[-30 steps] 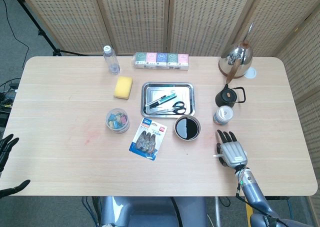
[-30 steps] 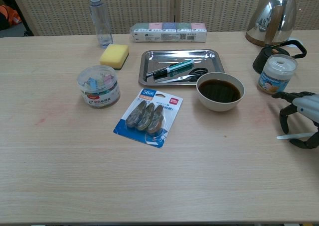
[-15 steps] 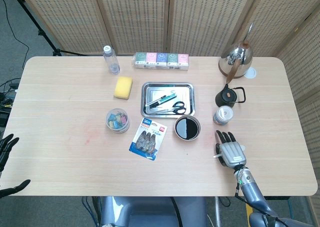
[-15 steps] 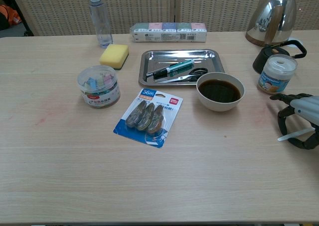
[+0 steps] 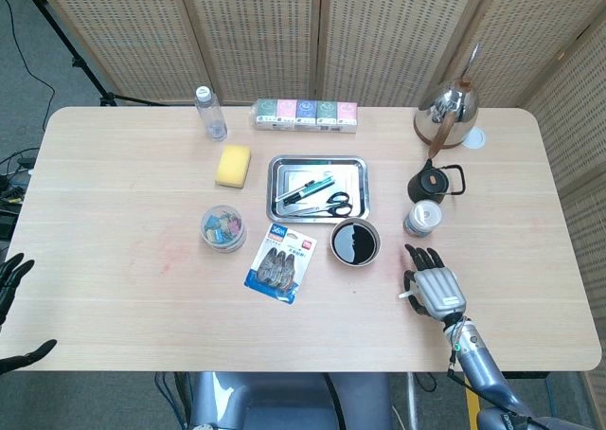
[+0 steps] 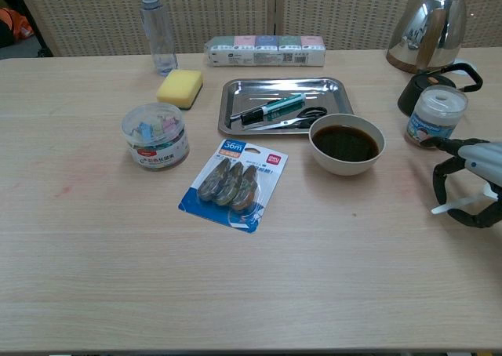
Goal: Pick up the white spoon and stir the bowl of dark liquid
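Observation:
The white bowl [image 5: 355, 241] of dark liquid [image 6: 346, 143] stands mid-table, in front of the steel tray. To its right, near the table's front edge, my right hand [image 5: 434, 289] [image 6: 473, 185] curls around the white spoon [image 6: 459, 203]. One thin white end of the spoon sticks out leftward [image 5: 402, 295], a little off the tabletop; more of it shows between the fingers and thumb. My left hand [image 5: 11, 283] hangs at the far left, beyond the table's edge, with fingers apart and nothing in it.
A small white-lidded jar [image 6: 436, 115], a black teapot [image 5: 435, 181] and a steel kettle [image 5: 447, 111] stand behind my right hand. The steel tray [image 5: 318, 186] holds pens and scissors. A blue blister pack [image 6: 234, 185], clip tub [image 6: 155, 135], sponge [image 6: 180, 87] and bottle [image 6: 158, 31] lie further left.
My right hand has shifted slightly left toward the bowl. The spoon, flat on the table a second ago, now tilts with its free end lifted. The left hand is unmoved.

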Robot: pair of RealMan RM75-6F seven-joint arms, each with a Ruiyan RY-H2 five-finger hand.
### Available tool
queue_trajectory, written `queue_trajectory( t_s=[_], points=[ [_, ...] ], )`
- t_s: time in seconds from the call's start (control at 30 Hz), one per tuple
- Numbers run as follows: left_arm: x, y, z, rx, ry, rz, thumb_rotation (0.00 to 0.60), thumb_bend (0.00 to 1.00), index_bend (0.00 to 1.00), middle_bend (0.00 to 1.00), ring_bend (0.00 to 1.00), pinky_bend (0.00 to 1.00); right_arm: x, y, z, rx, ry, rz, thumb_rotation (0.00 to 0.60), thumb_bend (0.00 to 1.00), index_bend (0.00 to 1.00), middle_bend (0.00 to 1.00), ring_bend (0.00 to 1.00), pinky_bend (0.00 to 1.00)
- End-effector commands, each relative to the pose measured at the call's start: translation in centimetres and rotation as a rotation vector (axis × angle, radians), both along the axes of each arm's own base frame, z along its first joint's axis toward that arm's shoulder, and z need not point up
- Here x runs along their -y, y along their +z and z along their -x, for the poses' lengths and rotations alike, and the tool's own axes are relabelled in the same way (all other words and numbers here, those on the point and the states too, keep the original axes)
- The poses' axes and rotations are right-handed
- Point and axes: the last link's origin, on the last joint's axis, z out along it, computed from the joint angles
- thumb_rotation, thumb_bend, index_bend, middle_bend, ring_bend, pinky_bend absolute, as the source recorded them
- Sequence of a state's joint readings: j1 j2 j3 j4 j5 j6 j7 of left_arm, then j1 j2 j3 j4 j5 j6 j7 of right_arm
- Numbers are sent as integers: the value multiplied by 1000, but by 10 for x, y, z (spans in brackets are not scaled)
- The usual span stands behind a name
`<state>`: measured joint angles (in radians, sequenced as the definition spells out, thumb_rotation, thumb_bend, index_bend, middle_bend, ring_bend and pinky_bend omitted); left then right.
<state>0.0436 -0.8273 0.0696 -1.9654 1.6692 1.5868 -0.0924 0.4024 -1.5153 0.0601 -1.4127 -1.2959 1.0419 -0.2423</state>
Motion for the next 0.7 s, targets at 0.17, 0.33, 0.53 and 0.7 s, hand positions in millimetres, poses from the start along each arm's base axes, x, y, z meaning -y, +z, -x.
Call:
queue_trajectory(
  t_s=[0.17,0.33,0.53,0.7],
  points=[
    [1,0,-1,4,-5,1,600,70,0,0,0,0,-9,25,-34,274,18,-26,600,440,606,0,0,0],
    [1,2,0,14,-5,-3,600,71,0,0,0,0,-2,36,-68,489,45,-38,600,440,606,0,0,0],
    [-4,3,2,22,11,-8,600,71,0,0,0,0,27,34,-119,713,10,-104,600,440,606,0,0,0],
    [-6,3,3,26,17,0,600,71,0,0,0,0,48,29,-148,792,-31,-125,600,440,606,0,0,0]
  ],
)
